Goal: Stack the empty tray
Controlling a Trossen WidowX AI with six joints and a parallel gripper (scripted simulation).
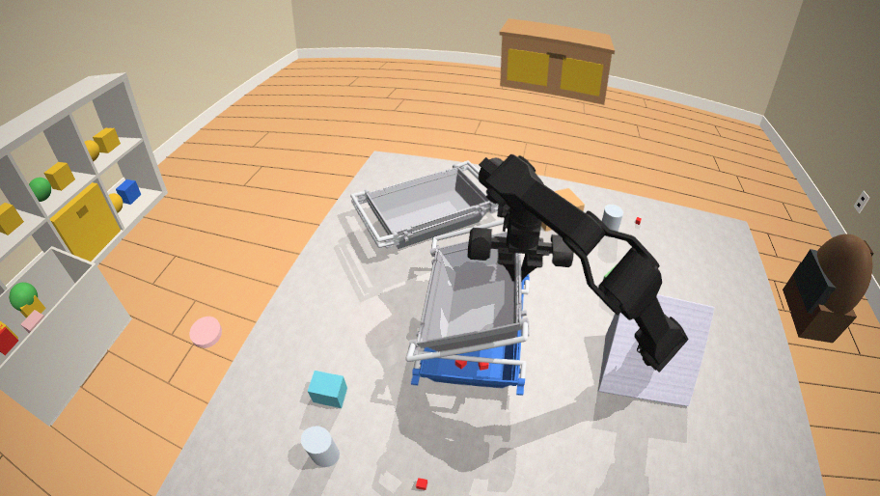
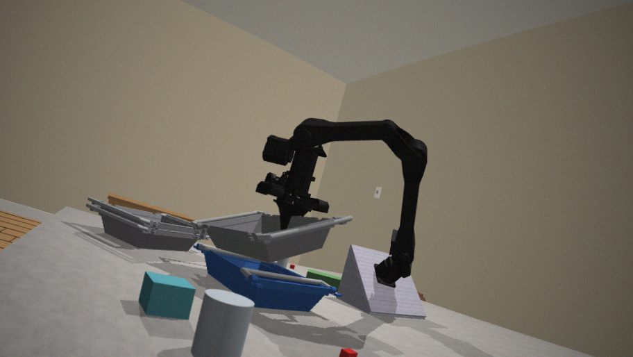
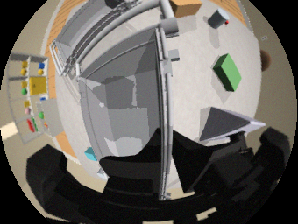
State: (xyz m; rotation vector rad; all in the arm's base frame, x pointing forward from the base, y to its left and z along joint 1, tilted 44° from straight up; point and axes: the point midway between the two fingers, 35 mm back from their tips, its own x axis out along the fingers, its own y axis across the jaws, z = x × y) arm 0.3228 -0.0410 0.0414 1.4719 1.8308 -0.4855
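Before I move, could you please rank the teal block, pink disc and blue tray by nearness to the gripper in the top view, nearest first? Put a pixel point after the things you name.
1. Blue tray point(image 1: 468, 376) point(image 2: 283, 296): beneath the grey tray point(image 1: 471, 289) point(image 2: 301, 248) point(image 3: 124, 94).
2. Teal block point(image 1: 327, 388) point(image 2: 167, 295) point(image 3: 90, 154): on the table, picture's lower left.
3. Pink disc point(image 1: 205, 331): on the floor.

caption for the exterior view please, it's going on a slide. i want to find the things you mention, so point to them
The black claw point(image 2: 284, 226) grips a gray tray point(image 2: 292, 248) above the blue tray point(image 2: 283, 294), whose two bars are swung in across its top.

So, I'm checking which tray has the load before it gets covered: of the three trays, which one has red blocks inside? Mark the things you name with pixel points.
The blue tray point(image 1: 465, 376) point(image 2: 283, 294), below the held gray one; it alone is blue.
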